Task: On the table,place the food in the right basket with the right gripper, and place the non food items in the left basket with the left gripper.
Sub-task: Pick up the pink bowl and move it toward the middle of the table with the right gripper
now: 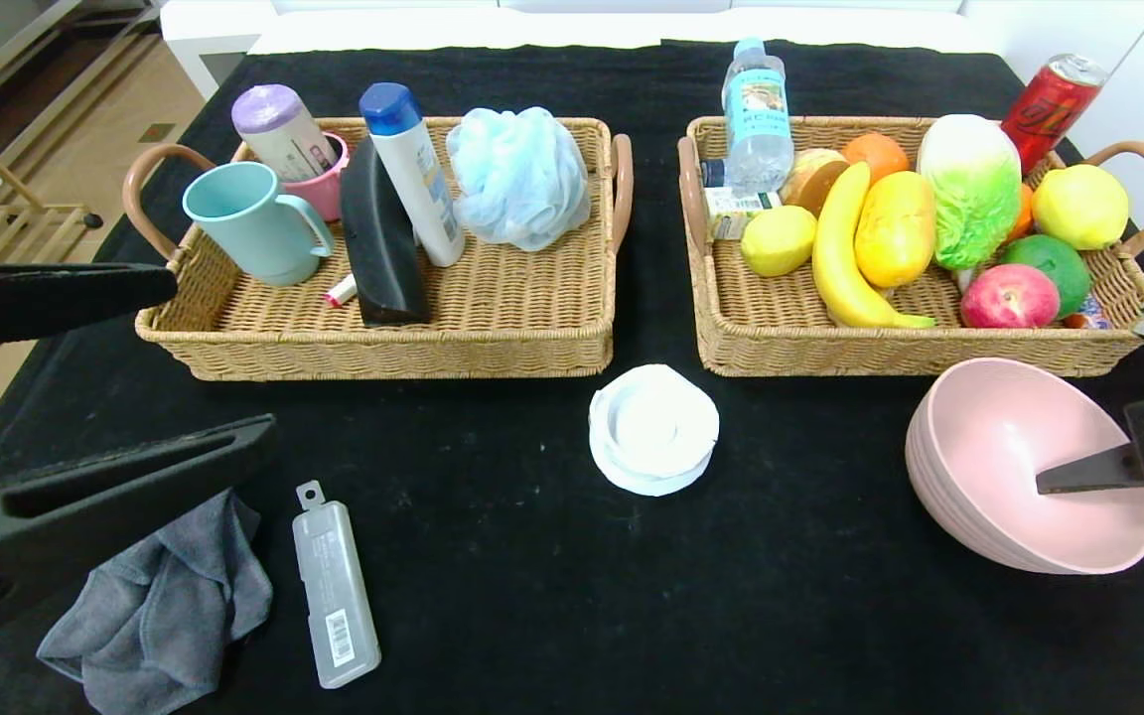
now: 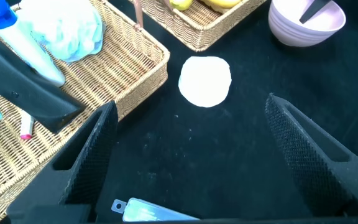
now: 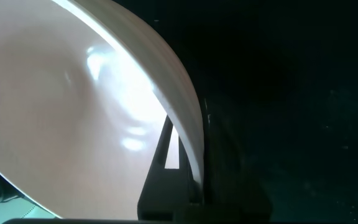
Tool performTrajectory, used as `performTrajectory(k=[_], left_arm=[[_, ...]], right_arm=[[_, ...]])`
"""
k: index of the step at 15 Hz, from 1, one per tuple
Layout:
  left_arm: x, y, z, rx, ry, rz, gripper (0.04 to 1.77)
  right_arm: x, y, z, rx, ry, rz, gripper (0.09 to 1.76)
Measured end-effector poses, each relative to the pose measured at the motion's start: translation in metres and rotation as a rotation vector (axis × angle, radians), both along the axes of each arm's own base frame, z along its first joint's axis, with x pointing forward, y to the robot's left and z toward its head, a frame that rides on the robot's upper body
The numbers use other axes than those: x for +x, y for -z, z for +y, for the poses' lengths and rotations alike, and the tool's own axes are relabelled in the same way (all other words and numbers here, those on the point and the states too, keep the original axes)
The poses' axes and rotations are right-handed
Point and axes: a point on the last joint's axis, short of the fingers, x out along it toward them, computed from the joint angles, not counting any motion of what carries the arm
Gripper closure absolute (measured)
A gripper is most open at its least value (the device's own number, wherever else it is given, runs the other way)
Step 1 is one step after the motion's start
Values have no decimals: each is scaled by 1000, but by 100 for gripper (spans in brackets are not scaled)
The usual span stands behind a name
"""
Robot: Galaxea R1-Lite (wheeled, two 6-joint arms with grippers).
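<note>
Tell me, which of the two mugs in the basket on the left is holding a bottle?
The pink mug, at the back of the left basket: a purple-capped bottle stands inside it. The teal mug in front holds none.

The lemon (image 1: 778, 240), the speckled yellow-orange fruit (image 1: 895, 228) and the water bottle (image 1: 757, 114) (pale blue cap, standing upright) are sitting in the right basket (image 1: 915, 350), a tan wicker tray. The left basket (image 1: 493, 343) is lying beside it on the black-clothed table (image 1: 532, 596), apparently not touching.
</note>
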Motion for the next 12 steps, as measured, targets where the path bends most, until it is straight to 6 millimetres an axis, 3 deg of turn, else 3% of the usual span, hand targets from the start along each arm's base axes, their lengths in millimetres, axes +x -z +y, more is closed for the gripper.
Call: performTrajectory(k=[5,12], left_arm=[[0,0,0,2,0,3,9],[0,0,0,2,0,3,9]], right_arm=[[-17,-10,12,-3,-40,-68,163],[-25,-26,52,57,-144,-85,163]])
